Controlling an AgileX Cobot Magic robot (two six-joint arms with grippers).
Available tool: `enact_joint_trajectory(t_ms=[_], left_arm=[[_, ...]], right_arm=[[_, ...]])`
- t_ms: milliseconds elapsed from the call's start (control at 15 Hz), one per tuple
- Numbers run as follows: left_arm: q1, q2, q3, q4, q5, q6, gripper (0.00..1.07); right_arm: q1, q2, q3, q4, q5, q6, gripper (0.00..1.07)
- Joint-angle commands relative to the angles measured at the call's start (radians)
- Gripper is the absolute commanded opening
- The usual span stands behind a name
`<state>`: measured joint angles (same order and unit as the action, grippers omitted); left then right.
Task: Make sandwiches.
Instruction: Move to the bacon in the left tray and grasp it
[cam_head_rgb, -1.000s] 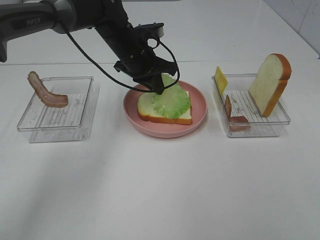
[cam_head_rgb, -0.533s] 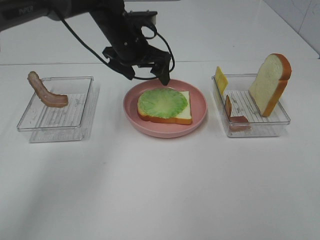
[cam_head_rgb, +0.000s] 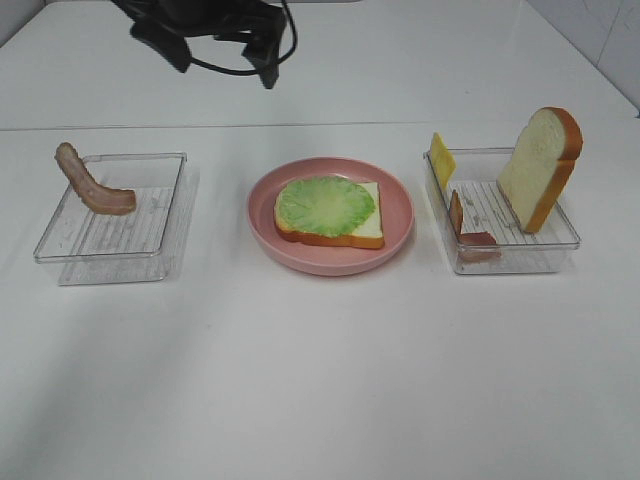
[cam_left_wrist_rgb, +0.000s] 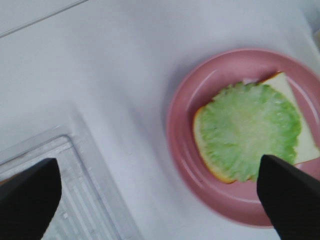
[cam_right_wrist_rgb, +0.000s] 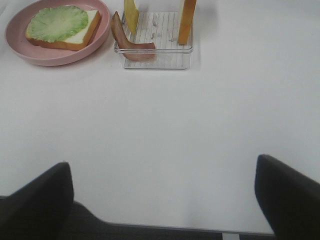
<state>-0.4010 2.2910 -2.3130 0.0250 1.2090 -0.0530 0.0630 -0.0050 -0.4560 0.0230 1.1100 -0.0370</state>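
Left gripper (cam_head_rgb: 222, 55) lifted off lettuce (cam_head_rgb: 325, 205), jaws wide apart, holding nothing.

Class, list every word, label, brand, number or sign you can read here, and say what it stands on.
None readable: no lettering shows on the round pink plate, the left clear plastic tray, the right clear plastic tray or the toy food pieces.
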Motion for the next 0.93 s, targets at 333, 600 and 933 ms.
enact_joint_trajectory(t_ms=[333, 600, 933], left_arm=[[0.277, -0.122, 0.238, 0.029, 0.105, 0.010, 1.00], [0.356, -0.040, 0.240, 0.005, 0.105, 0.010, 1.00], [0.358, 0.052, 0.240, -0.012, 0.091, 0.025, 1.00]], right_arm=[[-0.005, -0.028, 0.002, 0.006, -0.006, -0.005, 0.96], [-0.005, -0.028, 0.002, 0.006, -0.006, -0.005, 0.96], [-0.005, -0.028, 0.002, 0.006, -0.006, -0.005, 0.96]])
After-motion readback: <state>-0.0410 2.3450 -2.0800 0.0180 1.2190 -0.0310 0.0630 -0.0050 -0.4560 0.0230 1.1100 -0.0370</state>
